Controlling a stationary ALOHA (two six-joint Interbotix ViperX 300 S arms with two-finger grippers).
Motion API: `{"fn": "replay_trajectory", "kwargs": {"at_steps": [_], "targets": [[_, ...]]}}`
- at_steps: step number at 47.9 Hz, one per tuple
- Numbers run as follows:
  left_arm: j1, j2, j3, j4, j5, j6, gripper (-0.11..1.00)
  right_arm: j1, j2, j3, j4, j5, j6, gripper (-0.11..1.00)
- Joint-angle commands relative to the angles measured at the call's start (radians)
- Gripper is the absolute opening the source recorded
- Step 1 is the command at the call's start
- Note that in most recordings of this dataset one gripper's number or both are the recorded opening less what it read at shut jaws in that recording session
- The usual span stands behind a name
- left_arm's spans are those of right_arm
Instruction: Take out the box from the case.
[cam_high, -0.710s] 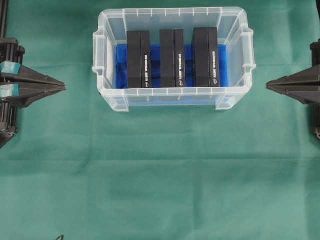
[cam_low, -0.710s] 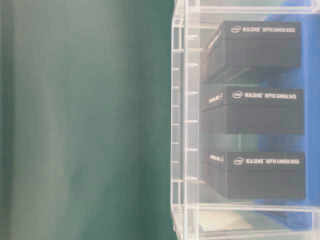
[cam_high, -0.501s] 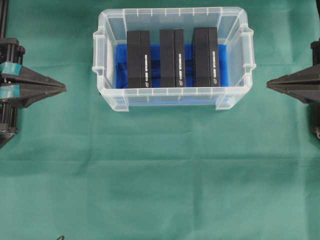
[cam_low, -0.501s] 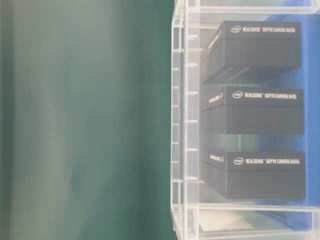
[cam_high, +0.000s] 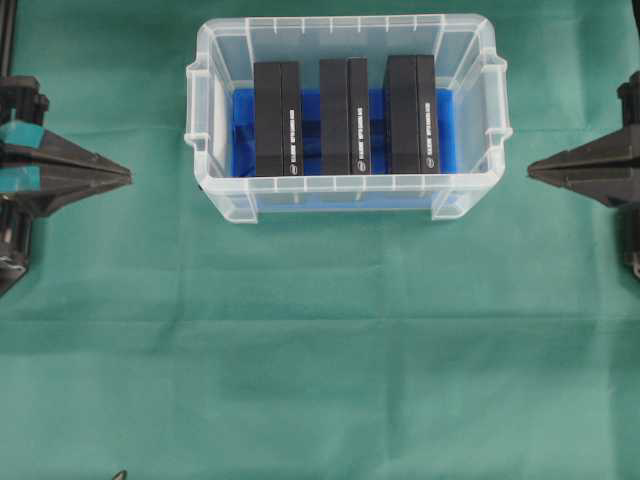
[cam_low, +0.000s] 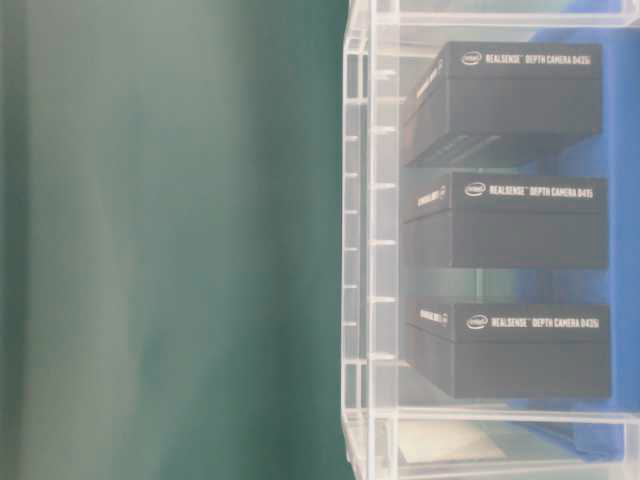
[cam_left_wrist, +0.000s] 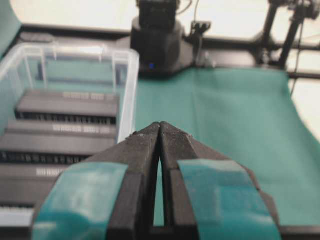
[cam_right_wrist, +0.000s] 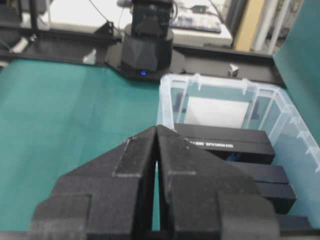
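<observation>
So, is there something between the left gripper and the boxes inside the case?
Yes: the case's clear side wall stands between the shut left gripper and the nearest black box. The case is open on top, with no lid, so from above nothing visible blocks it.

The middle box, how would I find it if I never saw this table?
Look for the clear case with a blue bottom on the green cloth. Three black boxes stand in a row inside it. The middle box is the only one with a box on each side.
</observation>
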Motion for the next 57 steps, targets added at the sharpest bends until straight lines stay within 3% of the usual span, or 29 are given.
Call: {"fn": "replay_trajectory", "kwargs": {"at_steps": [1, 20, 34, 42, 57], "targets": [[-0.002, -0.005, -0.091, 0.005, 0.046, 0.0, 0.01, -0.002, 0.006, -0.086, 0.002, 0.046, 0.002, 0.0], [-0.006, 0.035, -0.367, 0.009, 0.304, 0.006, 0.01, -0.002, 0.055, -0.342, -0.002, 0.25, 0.005, 0.0], [-0.018, 0.074, -0.411, 0.008, 0.44, -0.009, 0.01, -0.002, 0.083, -0.4, 0.002, 0.383, 0.009, 0.0], [-0.038, 0.091, -0.459, 0.005, 0.603, -0.038, 0.01, -0.002, 0.083, -0.425, 0.002, 0.535, 0.067, 0.0], [-0.06, 0.143, -0.581, 0.003, 1.077, -0.16, 0.01, -0.002, 0.087, -0.512, 0.002, 0.989, 0.242, 0.0]]}}
